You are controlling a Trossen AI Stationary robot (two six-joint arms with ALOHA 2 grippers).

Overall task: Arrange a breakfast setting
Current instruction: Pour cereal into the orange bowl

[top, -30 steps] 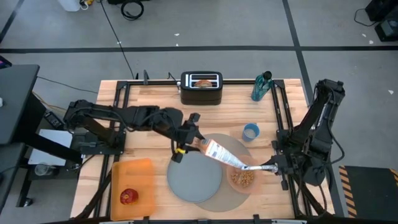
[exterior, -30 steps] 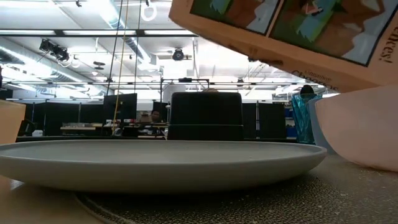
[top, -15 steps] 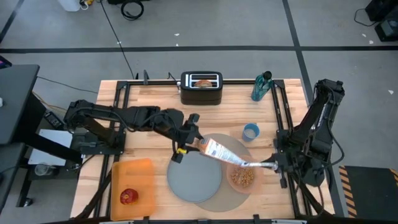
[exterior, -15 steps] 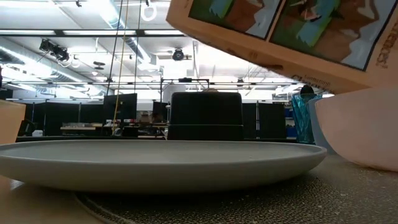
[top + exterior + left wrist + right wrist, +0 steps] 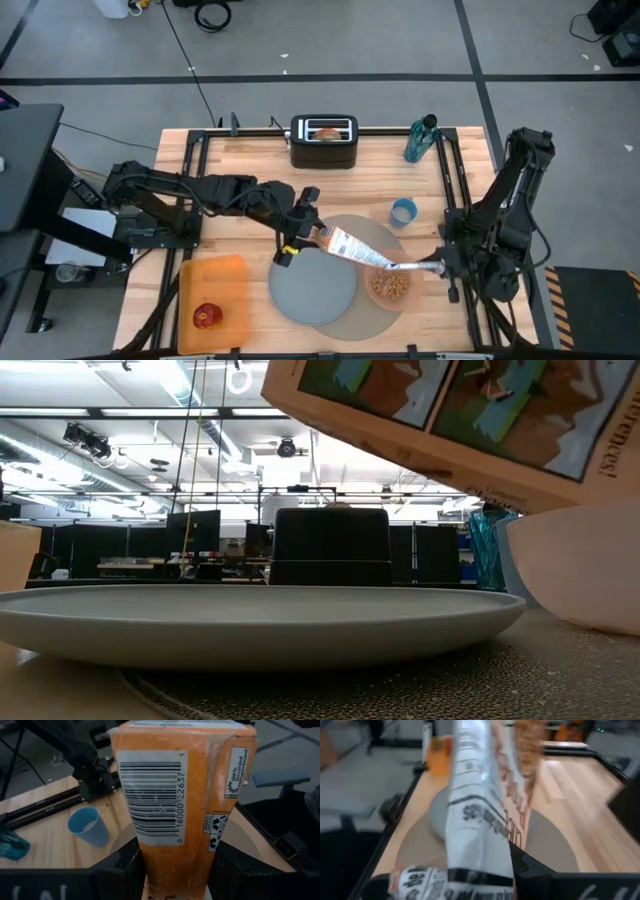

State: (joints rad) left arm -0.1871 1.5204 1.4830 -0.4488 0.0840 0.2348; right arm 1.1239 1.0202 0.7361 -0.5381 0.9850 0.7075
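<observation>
My left gripper (image 5: 303, 228) is shut on an orange cereal box (image 5: 352, 245), which slants over the grey mat (image 5: 366, 322) with its far end above the pink bowl (image 5: 390, 288) of cereal. My right gripper (image 5: 432, 266) is shut on that far end. The blue-grey plate (image 5: 313, 283) lies on the mat beside the bowl. The red apple (image 5: 208, 317) sits on the orange board (image 5: 215, 280). The bagel half (image 5: 325, 130) stands in the black toaster (image 5: 324, 146). The spoon is not in view. My left gripper pinches the box near its closed end (image 5: 172, 862), one finger on each broad face, with the barcode side facing the wrist camera. The fingers come from the table's left, along the box. The box is lifted clear and slants down toward the bowl. My right gripper holds the box's open end (image 5: 470, 865) from the table's right, roughly level. One dark finger (image 5: 535, 872) shows beside it; the rest of the contact is hidden by the box. This end hangs just above the bowl.
A blue cup (image 5: 403, 211) stands just beyond the mat's far right rim, and a teal bottle (image 5: 420, 138) stands at the far right. The toaster is at the far middle edge. Bare wood lies between the toaster and the mat.
The cereal box has shifted a little between the two grippers; in the low view its underside has moved slightly sideways. Both grippers keep their hold.
</observation>
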